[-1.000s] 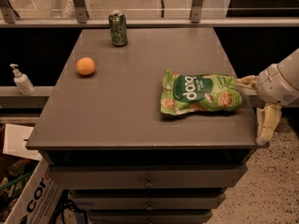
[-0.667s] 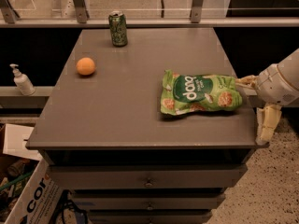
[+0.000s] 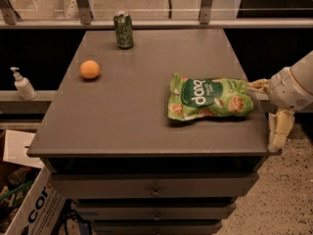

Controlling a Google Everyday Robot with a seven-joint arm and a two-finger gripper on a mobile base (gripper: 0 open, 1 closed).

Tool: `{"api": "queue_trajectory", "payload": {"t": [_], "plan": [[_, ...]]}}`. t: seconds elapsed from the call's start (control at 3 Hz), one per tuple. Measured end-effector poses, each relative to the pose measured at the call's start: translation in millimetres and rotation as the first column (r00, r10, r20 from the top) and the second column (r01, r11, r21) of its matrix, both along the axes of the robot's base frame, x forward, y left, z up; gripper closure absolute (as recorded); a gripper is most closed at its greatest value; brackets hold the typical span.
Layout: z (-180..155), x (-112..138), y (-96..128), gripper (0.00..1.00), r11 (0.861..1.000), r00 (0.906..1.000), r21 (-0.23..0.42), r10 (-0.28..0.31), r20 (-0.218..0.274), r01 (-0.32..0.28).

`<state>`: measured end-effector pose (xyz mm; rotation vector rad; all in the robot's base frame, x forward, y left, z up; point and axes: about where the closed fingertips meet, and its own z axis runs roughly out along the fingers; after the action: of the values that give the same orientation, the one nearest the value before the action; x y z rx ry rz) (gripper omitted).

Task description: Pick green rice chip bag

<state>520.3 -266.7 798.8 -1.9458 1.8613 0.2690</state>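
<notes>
The green rice chip bag lies flat on the right half of the grey cabinet top; it is light green with a dark green patch, white lettering and pictures of round tan chips. My gripper comes in from the right edge, just past the bag's right end. It is open and empty. One cream finger points at the bag's right tip, the other hangs by the top's front right corner.
A small green drink can stands at the back of the top. An orange lies at the left. A pump bottle stands on a ledge to the left. A cardboard box sits on the floor at lower left.
</notes>
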Motion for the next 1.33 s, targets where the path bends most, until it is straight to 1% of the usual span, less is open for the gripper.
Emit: {"api": "queue_trajectory", "payload": {"t": [1.33], "plan": [[0.1,0.0,-0.1,0.00,1.000,1.0000,0.000,0.000,0.000,0.000]]}}
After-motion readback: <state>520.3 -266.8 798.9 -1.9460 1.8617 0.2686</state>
